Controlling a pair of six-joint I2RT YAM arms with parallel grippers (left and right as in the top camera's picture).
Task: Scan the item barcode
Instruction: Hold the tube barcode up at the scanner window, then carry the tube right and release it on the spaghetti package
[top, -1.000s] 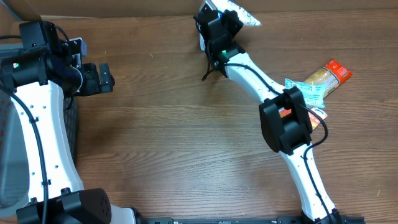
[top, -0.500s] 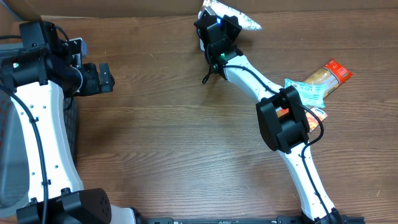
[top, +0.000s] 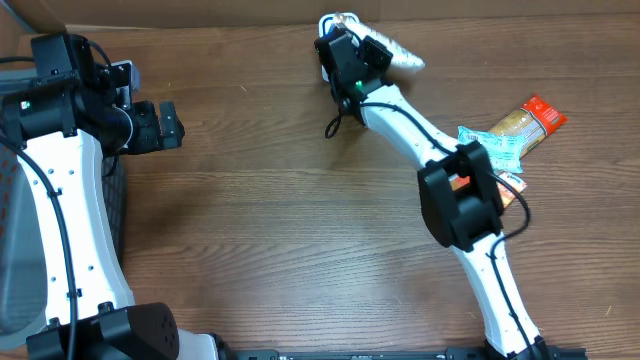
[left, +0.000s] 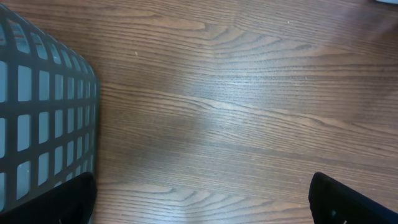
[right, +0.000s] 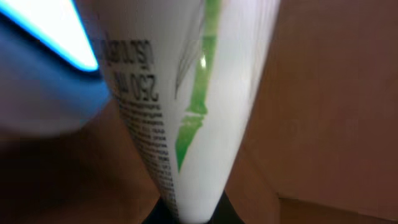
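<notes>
A: Where's the tube (top: 396, 50)?

B: Far edge of the table (top: 280, 230), by the cardboard wall (top: 200, 12). Right gripper (right: 188, 214) has one end pinched, jaws nearly together.

A: Which way's it lie?

B: Long axis approx. left-right. Free end sticks out to the right of the gripper, angled slightly toward the near side. It's white w/ a green bamboo print.

A: Other arm?

B: Left gripper (top: 172, 124) is spread wide w/ nothing in it, beside the grey basket (left: 37, 112). Snack packs (top: 520, 125) are bunched together, right side.

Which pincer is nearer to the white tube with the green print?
Right. The right pincer is shut on the white tube; the left pincer is open, far across the table.
</notes>
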